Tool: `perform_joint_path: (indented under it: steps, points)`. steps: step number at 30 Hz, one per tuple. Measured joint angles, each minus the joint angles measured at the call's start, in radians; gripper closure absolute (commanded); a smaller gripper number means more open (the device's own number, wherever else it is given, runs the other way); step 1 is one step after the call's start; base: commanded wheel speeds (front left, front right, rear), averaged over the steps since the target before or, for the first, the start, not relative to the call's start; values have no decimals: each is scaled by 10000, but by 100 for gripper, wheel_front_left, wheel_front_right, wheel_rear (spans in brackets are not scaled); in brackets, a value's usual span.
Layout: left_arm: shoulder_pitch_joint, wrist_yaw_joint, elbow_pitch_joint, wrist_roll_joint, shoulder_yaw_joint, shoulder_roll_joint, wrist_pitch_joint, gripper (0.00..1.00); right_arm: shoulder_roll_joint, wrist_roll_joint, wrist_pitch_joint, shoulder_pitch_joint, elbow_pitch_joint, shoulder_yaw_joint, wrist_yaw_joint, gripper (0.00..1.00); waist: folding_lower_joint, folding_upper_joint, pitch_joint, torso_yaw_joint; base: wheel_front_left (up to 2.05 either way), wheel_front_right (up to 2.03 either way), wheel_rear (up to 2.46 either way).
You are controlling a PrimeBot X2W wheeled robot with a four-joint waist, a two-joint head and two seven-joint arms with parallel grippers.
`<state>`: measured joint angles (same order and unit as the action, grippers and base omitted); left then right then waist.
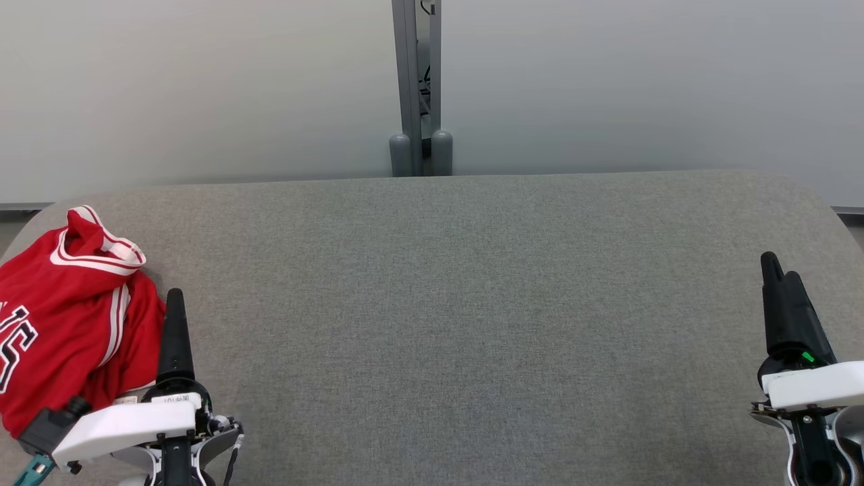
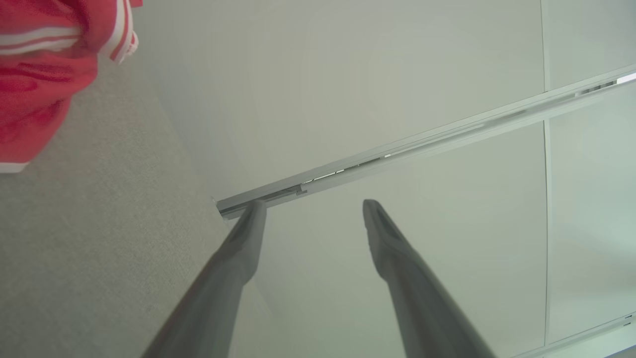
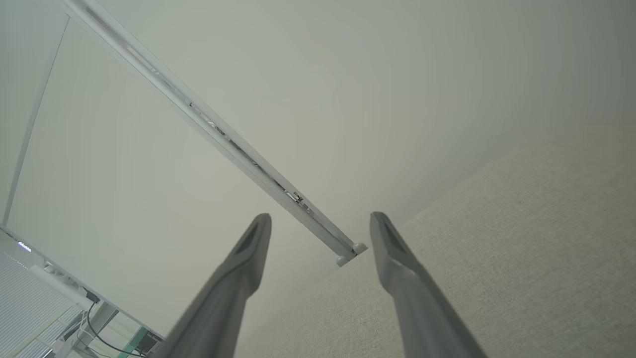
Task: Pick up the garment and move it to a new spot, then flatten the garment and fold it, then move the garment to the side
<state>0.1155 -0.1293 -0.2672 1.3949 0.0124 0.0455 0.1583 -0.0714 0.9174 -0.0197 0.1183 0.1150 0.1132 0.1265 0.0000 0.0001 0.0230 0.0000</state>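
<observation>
The garment (image 1: 64, 317) is a red jersey with white trim and black letters outlined in white, lying crumpled at the left end of the grey table (image 1: 459, 324). My left gripper (image 1: 174, 300) sits just right of it at the lower left, open, nothing between its fingers. In the left wrist view the garment (image 2: 39, 74) fills the upper left corner, away from the open left gripper (image 2: 314, 209). My right gripper (image 1: 779, 266) stands at the lower right, far from the garment. In the right wrist view the right gripper (image 3: 320, 221) is open and empty.
Pale wall panels rise behind the table, joined by a grey metal post (image 1: 418, 88) at the back centre. The table's far corners are rounded. A wide stretch of grey surface lies between the two grippers.
</observation>
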Motion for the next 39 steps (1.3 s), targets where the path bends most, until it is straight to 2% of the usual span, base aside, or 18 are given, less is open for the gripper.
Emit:
perform_joint_path:
  steps: [7,14,15,21,28,39]
  points:
    - [-82,0,364,-1400,257,4,111,0,0,-1758,-288,1,-104,-322,0,0,0,0,26,21,0,0,0]
    - [-160,19,470,-3354,706,0,230,0,59,-3342,-556,2,-27,-529,2,0,0,0,55,44,0,0,0]
    - [-265,117,495,-4015,763,19,274,0,59,-3799,-637,3,-48,-627,2,0,0,0,62,44,0,0,0]
    - [-334,518,955,-5574,364,15,366,0,52,-4949,-867,27,-54,-938,4,0,0,0,89,32,0,0,0]
    - [-570,995,1383,-7200,-382,12,468,0,67,-5793,-1087,151,130,-1118,13,0,0,0,121,0,0,0,0]
    - [-874,2019,943,-9582,-1283,13,598,0,190,-6920,-1453,164,696,-1350,13,0,0,0,233,-54,0,0,0]
